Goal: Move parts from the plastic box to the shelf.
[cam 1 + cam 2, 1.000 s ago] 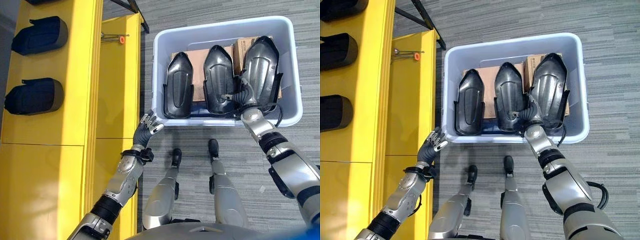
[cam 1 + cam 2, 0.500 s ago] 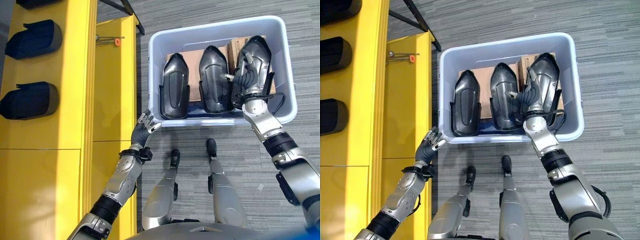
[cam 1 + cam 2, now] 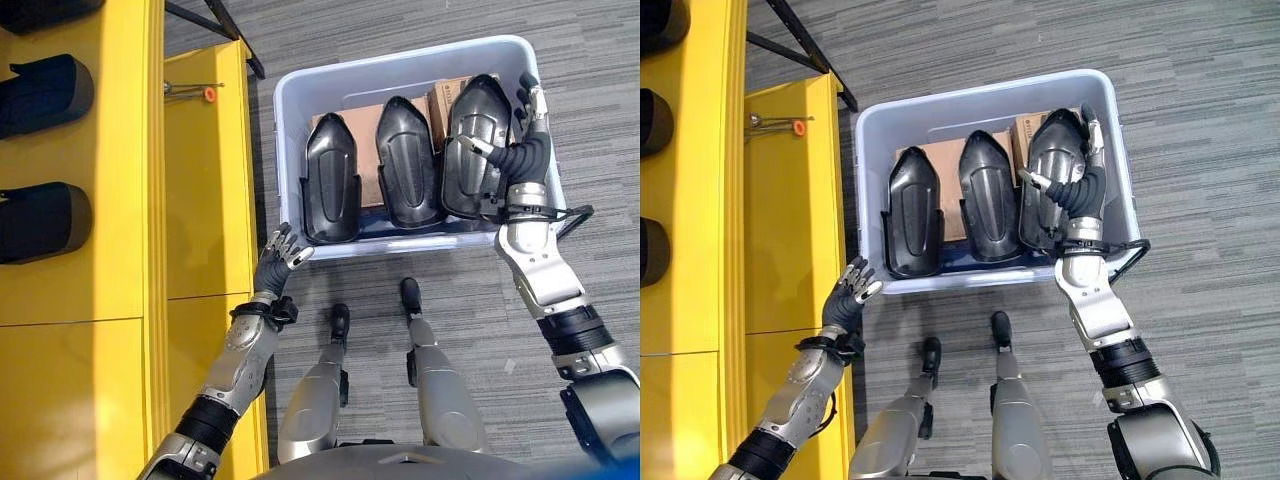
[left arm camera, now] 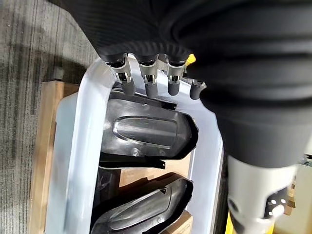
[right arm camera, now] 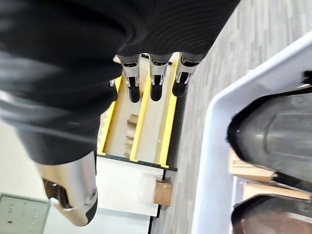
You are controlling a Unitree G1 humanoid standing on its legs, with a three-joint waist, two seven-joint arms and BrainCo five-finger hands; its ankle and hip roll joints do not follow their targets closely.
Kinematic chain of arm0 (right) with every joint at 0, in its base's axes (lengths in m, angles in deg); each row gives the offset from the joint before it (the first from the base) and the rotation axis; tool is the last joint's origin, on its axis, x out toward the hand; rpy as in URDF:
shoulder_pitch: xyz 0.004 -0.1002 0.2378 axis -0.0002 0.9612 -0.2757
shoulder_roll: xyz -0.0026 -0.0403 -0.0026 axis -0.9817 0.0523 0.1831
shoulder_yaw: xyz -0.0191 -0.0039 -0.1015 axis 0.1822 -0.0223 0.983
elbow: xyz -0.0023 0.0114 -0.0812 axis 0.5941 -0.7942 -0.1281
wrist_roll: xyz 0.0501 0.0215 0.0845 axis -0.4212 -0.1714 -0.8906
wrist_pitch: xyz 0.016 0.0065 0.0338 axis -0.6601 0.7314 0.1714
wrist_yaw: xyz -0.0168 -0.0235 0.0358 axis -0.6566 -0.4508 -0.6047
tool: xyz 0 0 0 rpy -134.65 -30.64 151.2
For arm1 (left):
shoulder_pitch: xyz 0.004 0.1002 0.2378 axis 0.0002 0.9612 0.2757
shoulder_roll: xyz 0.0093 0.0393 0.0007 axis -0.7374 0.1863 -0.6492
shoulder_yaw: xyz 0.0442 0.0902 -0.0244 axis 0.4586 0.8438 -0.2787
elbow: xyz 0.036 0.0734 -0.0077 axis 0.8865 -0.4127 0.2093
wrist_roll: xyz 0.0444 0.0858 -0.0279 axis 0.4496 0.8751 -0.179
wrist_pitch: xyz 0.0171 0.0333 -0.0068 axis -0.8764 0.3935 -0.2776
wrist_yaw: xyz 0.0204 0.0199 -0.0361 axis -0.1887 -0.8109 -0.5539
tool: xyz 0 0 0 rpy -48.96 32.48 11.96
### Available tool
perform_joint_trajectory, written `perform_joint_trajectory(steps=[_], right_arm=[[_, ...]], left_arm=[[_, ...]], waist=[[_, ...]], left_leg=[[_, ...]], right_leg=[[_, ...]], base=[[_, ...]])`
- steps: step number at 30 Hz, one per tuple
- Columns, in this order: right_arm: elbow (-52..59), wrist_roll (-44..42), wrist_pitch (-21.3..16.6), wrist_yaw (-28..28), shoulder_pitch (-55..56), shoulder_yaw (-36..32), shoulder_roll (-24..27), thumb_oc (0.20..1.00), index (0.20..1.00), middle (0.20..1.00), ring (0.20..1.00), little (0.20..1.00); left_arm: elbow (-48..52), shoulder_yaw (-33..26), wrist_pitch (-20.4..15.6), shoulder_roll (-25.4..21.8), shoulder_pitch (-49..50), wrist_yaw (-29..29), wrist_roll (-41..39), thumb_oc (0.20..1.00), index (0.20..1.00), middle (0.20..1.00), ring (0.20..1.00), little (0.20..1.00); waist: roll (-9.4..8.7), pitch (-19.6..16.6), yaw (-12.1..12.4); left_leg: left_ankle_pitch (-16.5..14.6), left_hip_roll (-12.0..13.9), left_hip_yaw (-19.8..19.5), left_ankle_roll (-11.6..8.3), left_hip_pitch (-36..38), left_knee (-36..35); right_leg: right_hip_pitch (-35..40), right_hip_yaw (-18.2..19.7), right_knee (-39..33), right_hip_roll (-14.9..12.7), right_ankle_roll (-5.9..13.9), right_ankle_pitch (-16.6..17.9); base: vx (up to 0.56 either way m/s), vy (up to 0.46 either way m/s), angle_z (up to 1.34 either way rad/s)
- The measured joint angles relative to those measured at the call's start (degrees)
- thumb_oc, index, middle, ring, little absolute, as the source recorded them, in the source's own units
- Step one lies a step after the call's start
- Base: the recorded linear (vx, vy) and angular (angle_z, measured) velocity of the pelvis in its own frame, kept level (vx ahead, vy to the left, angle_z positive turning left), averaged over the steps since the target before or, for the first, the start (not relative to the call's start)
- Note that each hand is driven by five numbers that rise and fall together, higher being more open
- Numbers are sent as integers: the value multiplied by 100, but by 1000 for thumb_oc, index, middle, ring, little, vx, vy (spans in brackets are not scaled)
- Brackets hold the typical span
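Observation:
A pale plastic box (image 3: 425,58) stands on the carpet and holds three black moulded parts side by side: left (image 3: 332,185), middle (image 3: 405,175) and right (image 3: 470,150). My right hand (image 3: 527,155) is at the right part's outer edge, open. Its fingers (image 5: 155,85) point straight along the box's right wall, and its thumb lies across the part. My left hand (image 3: 277,262) hovers open just outside the box's near-left corner, with its fingers (image 4: 146,83) by the rim (image 4: 73,146). On the yellow shelf (image 3: 100,150) to the left lie three dark parts (image 3: 45,80) (image 3: 40,220).
Brown cardboard boxes (image 3: 340,122) lie under the parts inside the plastic box. A lower yellow ledge (image 3: 210,190) runs between shelf and box, with an orange-handled tool (image 3: 192,93) at its far end. Grey carpet (image 3: 590,120) surrounds the box.
My right hand has moved from the right part's near end, over its top, to its outer far edge, and its fingers have stayed open. The whole view has shifted. The left hand has barely moved.

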Motion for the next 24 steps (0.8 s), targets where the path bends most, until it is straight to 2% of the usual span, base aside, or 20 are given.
perform_joint_trajectory(steps=[3, 5, 12, 24], right_arm=[[-46, 264, 4, -216, 57, -254, 0, 1000, 1000, 1000, 1000, 1000], [-470, 291, 16, -444, 58, -512, 2, 1000, 1000, 1000, 1000, 1000], [-1060, 270, 132, -635, 75, -533, 1, 1000, 1000, 1000, 1000, 1000], [-1797, -67, 134, -552, 0, -447, -82, 1000, 1000, 1000, 1000, 1000]], left_arm=[[0, -73, 0, 0, 46, -8, 4, 1000, 1000, 1000, 1000, 1000], [0, -113, 0, 0, 85, -10, 5, 1000, 1000, 1000, 1000, 1000], [0, -128, -1, -4, 131, -62, 9, 1000, 1000, 1000, 1000, 1000], [-1, -119, -3, -15, 178, -47, 7, 1000, 1000, 1000, 1000, 1000]], waist=[[-1, 1, -15], [-1, 1, -28], [0, 1, -109], [29, -2, -98]], left_leg=[[-4, -1, 5, 2, -1, 0], [-10, -3, 19, 6, -19, 0], [-11, -2, 57, 8, -133, 0], [-13, 9, 177, 7, -208, -1]], right_leg=[[-6, 8, 0, -1, 10, -17], [-31, 21, 0, 0, 10, -21], [-158, 52, 0, 7, -20, 15], [-293, 179, 0, 43, 0, 26]], base=[[0, 0, 0], [-1, -1, -2], [-1, -3, -2], [-1, -9, -5]])
